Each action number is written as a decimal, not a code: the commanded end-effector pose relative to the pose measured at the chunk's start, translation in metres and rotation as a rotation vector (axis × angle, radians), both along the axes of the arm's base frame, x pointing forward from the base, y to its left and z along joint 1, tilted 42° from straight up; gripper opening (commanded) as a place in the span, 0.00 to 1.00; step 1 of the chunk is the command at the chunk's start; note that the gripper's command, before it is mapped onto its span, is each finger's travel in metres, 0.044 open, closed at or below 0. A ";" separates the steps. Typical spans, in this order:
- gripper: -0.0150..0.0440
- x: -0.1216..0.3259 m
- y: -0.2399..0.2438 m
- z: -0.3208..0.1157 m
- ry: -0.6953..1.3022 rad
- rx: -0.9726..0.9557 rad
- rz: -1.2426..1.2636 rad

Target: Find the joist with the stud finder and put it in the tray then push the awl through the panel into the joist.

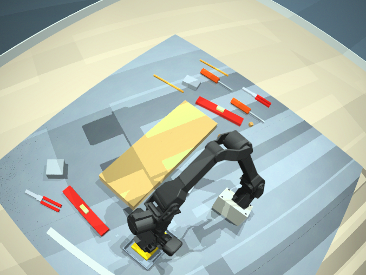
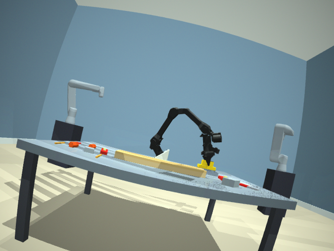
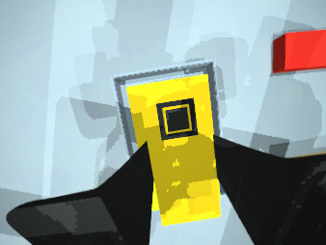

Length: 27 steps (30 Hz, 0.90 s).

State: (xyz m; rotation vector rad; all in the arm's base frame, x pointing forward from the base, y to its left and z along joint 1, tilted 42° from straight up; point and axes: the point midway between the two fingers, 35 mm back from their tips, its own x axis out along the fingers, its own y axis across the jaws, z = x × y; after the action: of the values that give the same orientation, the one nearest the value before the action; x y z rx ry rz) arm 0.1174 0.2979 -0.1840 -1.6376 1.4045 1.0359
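Observation:
The yellow stud finder [image 1: 142, 253] [image 2: 201, 166] [image 3: 188, 193] is upright between the fingers of my gripper [image 1: 148, 249] [image 2: 207, 163] [image 3: 176, 139], which is shut on it. It is over the tray [image 1: 134, 259] [image 3: 123, 112], low and inside its outline; whether it touches the tray floor I cannot tell. The pale wooden floor panel [image 1: 165, 144] [image 2: 161, 163] lies beyond the tray, with no hole that I can make out. The joist is hidden. A small brown-orange piece shows behind the arm's elbow; it may be the awl, mostly hidden.
Red levels [image 1: 207, 103] [image 1: 94, 220] lie beyond the panel's far end and left of the tray. A white strip [image 1: 77, 249] lies left of the tray. Orange screwdrivers [image 1: 210, 75] [image 1: 241, 106], red-handled pliers [image 1: 49, 201], yellow sticks and grey blocks [image 1: 55, 168] lie farther out.

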 end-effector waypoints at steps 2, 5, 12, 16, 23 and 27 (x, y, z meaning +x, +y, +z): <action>0.25 0.001 -0.007 -0.007 -0.002 0.000 0.005; 0.25 0.001 -0.009 -0.009 -0.002 0.000 0.005; 0.25 0.002 -0.015 -0.016 -0.002 0.000 0.005; 0.25 0.003 -0.019 -0.020 -0.002 0.000 0.005; 0.30 0.002 -0.020 -0.021 0.000 -0.002 0.001; 0.48 0.002 -0.020 -0.021 0.000 -0.002 0.001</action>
State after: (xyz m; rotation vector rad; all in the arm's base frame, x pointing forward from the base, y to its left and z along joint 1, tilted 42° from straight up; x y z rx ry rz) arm 0.1197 0.2780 -0.2046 -1.6400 1.4062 1.0349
